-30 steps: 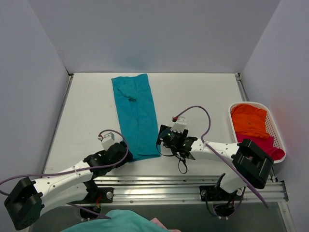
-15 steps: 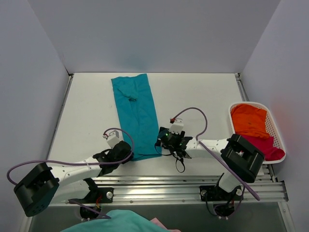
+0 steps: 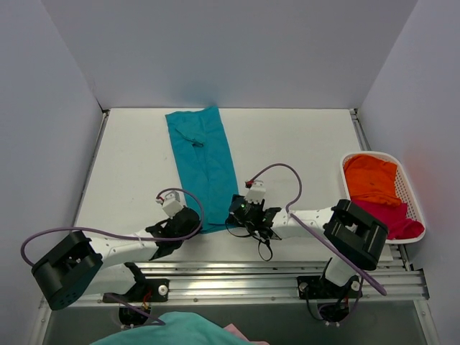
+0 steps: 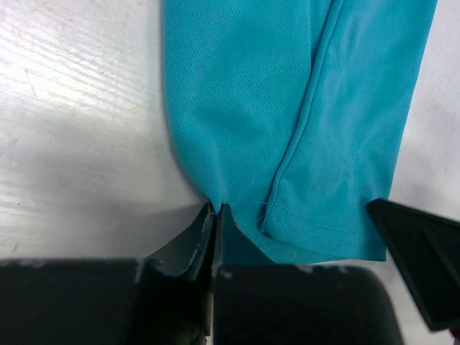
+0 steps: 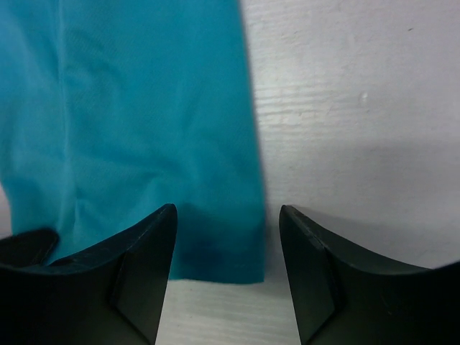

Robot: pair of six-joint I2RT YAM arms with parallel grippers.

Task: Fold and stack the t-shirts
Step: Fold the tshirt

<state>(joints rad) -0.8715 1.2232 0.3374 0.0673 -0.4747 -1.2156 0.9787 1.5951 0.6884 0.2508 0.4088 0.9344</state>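
A teal t-shirt (image 3: 203, 164) lies on the white table as a long narrow strip running from the back wall toward me. My left gripper (image 3: 188, 218) sits at its near left corner, jaws shut and pinching the cloth edge (image 4: 215, 208). At the near right corner my right gripper (image 3: 237, 213) stands open, its fingers (image 5: 154, 237) straddling the hem corner (image 5: 237, 251) without closing on it. An orange t-shirt (image 3: 371, 180) and a magenta-red t-shirt (image 3: 392, 215) lie crumpled in the basket at the right.
The white lattice basket (image 3: 410, 188) stands at the table's right edge. Grey walls close in the back and both sides. A metal rail (image 3: 237, 277) runs along the near edge, and some teal cloth (image 3: 172, 330) shows below it.
The left gripper has closed onto the shirt's near left corner. Both grippers moved in toward the hem corners, and the right jaws have narrowed somewhat.
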